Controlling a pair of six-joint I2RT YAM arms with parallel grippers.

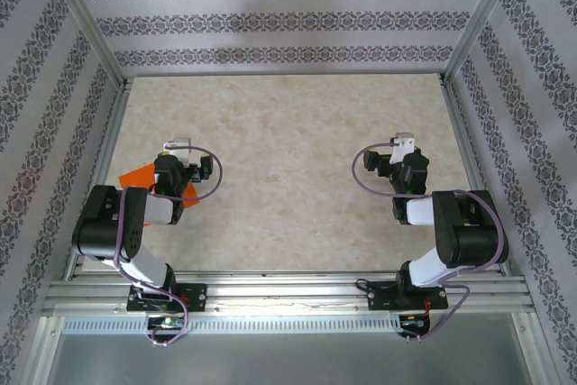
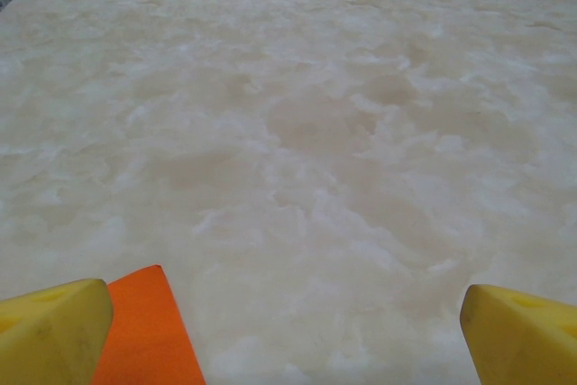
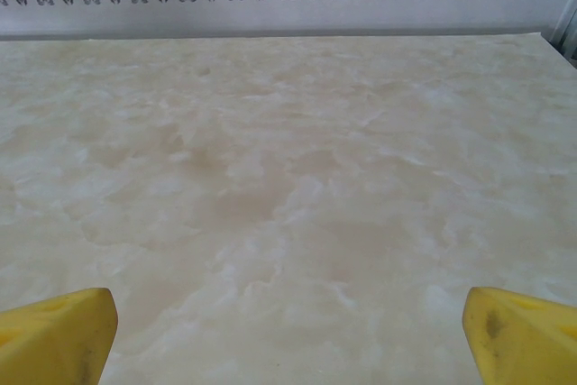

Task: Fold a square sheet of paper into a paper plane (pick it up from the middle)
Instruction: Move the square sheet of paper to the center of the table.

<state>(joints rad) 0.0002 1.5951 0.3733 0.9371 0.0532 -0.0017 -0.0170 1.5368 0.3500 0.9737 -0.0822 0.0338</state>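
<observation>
Bright orange paper (image 1: 138,176) lies flat on the table at the left, mostly hidden under my left arm; I cannot tell whether it is the plain square sheet or folded. One corner of the orange paper (image 2: 144,335) shows beside the left yellow fingertip (image 2: 54,335). My left gripper (image 2: 288,340) stands open just over the table, nothing between its fingers, and it points toward the far wall from over the paper (image 1: 178,147). My right gripper (image 3: 288,340) is open too, low over bare table, at the right side (image 1: 402,145).
The beige marbled tabletop (image 1: 288,151) stretches between the two arms and back to the patterned far wall (image 1: 288,24). Aluminium frame posts (image 1: 469,33) line the sides. A metal rail (image 1: 288,295) at the near edge carries both arm bases.
</observation>
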